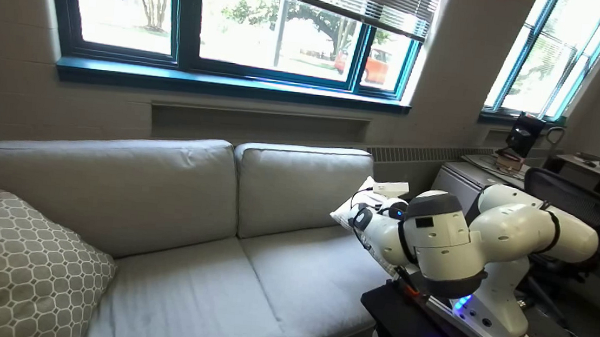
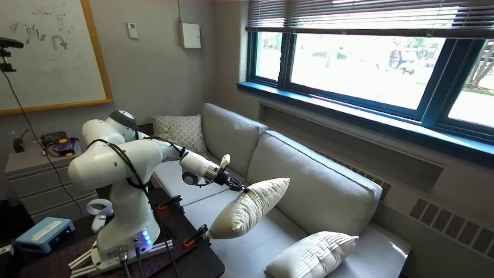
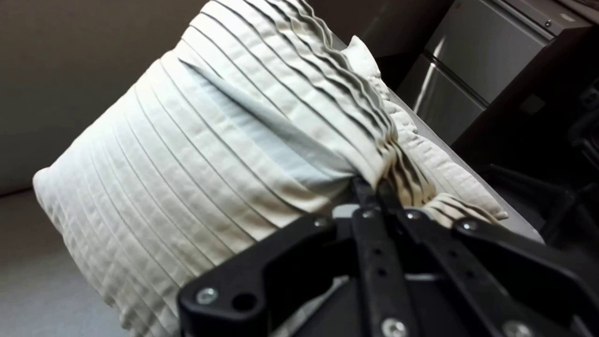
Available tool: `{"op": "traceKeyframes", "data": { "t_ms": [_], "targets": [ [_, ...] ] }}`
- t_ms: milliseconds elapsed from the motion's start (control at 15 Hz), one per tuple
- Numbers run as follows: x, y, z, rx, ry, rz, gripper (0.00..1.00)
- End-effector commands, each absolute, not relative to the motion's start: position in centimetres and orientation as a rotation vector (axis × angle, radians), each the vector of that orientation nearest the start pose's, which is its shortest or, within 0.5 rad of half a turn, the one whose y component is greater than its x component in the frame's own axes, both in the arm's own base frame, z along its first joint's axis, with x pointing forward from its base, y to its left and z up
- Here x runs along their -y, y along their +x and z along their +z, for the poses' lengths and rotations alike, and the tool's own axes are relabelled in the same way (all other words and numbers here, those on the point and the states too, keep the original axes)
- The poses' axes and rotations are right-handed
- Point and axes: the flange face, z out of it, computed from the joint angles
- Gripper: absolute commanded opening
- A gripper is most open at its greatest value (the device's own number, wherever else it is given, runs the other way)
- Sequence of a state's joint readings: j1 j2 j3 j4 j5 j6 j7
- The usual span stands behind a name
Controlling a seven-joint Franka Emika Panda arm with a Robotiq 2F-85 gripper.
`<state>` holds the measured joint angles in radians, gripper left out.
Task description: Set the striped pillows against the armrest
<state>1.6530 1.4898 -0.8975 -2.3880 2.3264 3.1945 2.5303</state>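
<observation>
In an exterior view my gripper (image 2: 246,190) has the upper side of one cream striped pillow (image 2: 256,206), which hangs tilted over the sofa seat. The wrist view shows the gripper's fingertips (image 3: 362,185) pinching a fold of this pleated pillow (image 3: 187,140). Another striped pillow (image 2: 314,256) leans low at the sofa's near end; behind the held one, part of it (image 3: 435,159) shows in the wrist view. Beside it lies the pale, low armrest (image 2: 388,245), partly covered. From the opposite side, the arm hides most of the held pillow (image 1: 340,215).
Grey back cushions (image 2: 316,181) rise behind the seat. A lattice-patterned pillow (image 1: 25,269) rests at the sofa's far end from the striped ones. The robot's dark table (image 2: 204,262), with orange-black clamps (image 2: 197,235), stands close to the seat front.
</observation>
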Motion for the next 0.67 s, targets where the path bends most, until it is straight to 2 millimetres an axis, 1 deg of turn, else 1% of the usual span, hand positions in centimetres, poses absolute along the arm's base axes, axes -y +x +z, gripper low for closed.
{"op": "traceKeyframes", "data": {
  "t_ms": [0, 200, 333, 467, 600],
  "targets": [
    [-0.2, 39.0, 14.3, -2.041, 0.515, -0.722, 0.01],
    [2.1, 41.2, 15.6, -2.075, 0.458, -0.701, 0.01],
    [4.3, 43.1, 16.4, -2.101, 0.412, -0.674, 0.01],
    [7.6, 45.0, 16.6, -2.128, 0.370, -0.651, 0.01],
    [11.6, 47.3, 17.0, -2.162, 0.353, -0.630, 0.01]
  ]
}}
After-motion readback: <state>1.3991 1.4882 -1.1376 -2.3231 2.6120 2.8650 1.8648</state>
